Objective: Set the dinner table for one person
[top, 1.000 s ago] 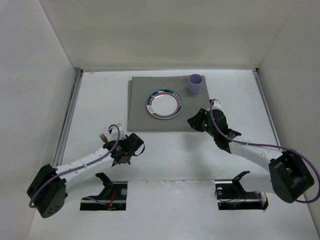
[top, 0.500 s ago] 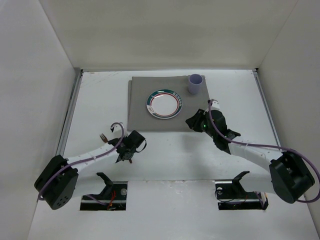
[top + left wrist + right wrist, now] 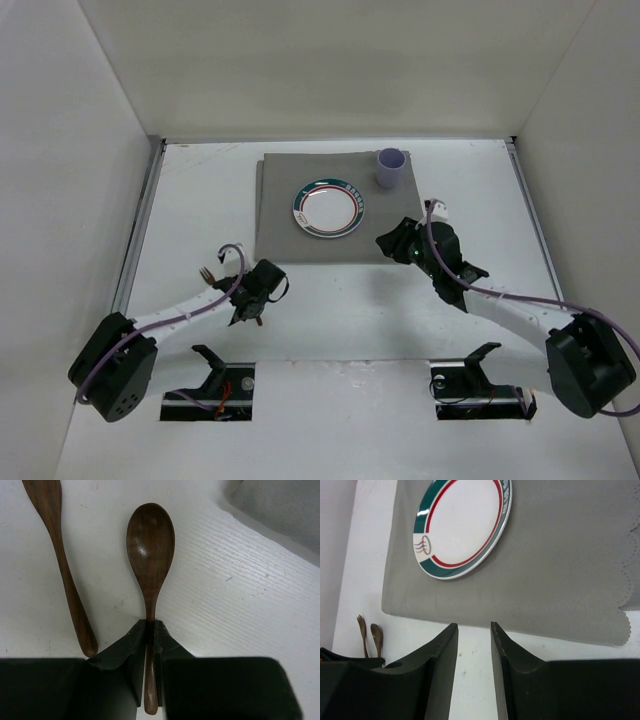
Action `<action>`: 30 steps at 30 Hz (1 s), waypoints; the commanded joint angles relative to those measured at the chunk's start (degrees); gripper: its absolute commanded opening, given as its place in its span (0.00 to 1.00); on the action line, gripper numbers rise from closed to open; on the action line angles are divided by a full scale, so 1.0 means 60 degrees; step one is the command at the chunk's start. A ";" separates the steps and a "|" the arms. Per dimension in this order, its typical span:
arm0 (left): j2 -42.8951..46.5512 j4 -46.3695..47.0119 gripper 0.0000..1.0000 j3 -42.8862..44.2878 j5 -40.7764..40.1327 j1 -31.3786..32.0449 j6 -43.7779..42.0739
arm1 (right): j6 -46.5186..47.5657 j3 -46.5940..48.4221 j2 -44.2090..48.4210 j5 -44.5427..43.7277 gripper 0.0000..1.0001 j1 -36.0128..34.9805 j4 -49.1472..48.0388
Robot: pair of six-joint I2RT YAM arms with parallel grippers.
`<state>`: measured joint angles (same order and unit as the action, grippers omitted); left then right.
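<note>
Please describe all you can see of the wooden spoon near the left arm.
The spoon is dark brown wood, smooth, with an oval bowl facing up. Its thin handle is pinched between the jaws of the left gripper. It lies over the white dinner table, apart from a second wooden utensil beside it.

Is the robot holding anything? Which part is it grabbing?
The left gripper pinches the spoon by the lower part of its handle, near the end. The right gripper holds nothing.

Plate (image 3: pixel 328 208) on mat (image 3: pixel 278 228) on dinner table (image 3: pixel 350 300)
</note>
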<state>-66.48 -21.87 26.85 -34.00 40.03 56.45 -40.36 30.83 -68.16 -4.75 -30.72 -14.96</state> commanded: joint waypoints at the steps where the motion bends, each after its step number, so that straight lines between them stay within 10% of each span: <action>1: 0.0458 0.0085 0.06 0.0035 -0.0045 0.0029 -0.0441 | -0.0011 -0.0084 0.0432 -0.0160 0.41 0.0176 -0.0539; 9: 0.0272 0.0829 0.06 0.2450 -0.0193 0.0965 -0.1612 | -0.0348 -0.0582 0.1296 -0.0965 0.60 0.0892 -0.0407; 17: -0.4427 0.3570 0.06 0.6812 0.1241 0.2006 -0.4014 | -0.0920 -0.0890 0.1267 -0.1345 0.60 0.1876 -0.0099; 30: -0.9148 0.3074 0.07 1.1974 0.2239 0.1729 -0.4062 | -0.0964 -0.1022 0.1516 -0.1756 0.60 0.1920 -0.0085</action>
<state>-120.40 -2.37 94.70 -21.78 51.00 31.86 -46.13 24.53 -60.53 -13.78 -19.46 -13.93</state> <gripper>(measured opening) 0.075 0.602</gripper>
